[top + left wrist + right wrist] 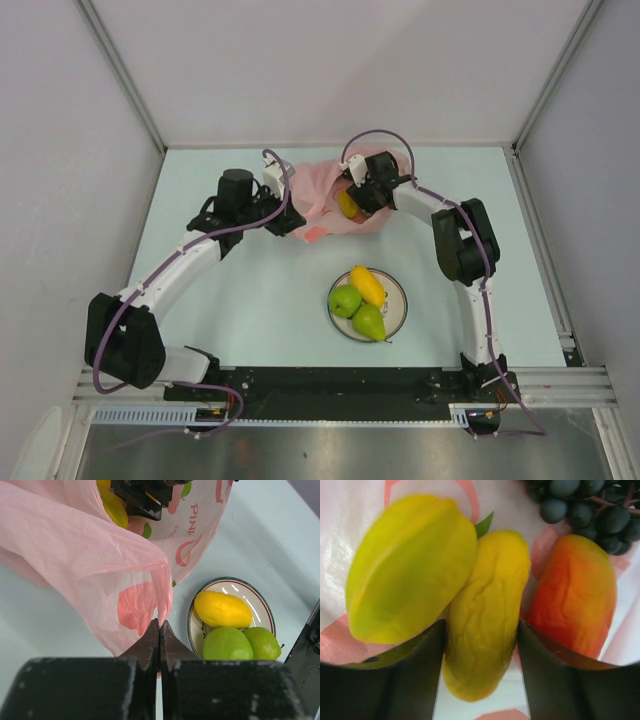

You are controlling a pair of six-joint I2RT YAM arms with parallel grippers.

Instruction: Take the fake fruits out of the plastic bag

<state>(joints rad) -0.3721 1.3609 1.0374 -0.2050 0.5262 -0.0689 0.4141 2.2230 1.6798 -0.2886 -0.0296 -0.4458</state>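
Three plastic fruits (pixel 358 300) on round white plate (pixel 398 291); four in crinkly pink bag (pixel 318 186), upper centre. Left gripper (pixel 159 630) pinches bag, right gripper (pixel 481 630) clasps yellow mango (pixel 487 595).

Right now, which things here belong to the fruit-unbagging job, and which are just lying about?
Job: pink plastic bag; inside it yellow mango, orange mango, star fruit, grape bunch; already out: plated mango, green apple, green pear.
Lying about: white plate, only a landing spot.
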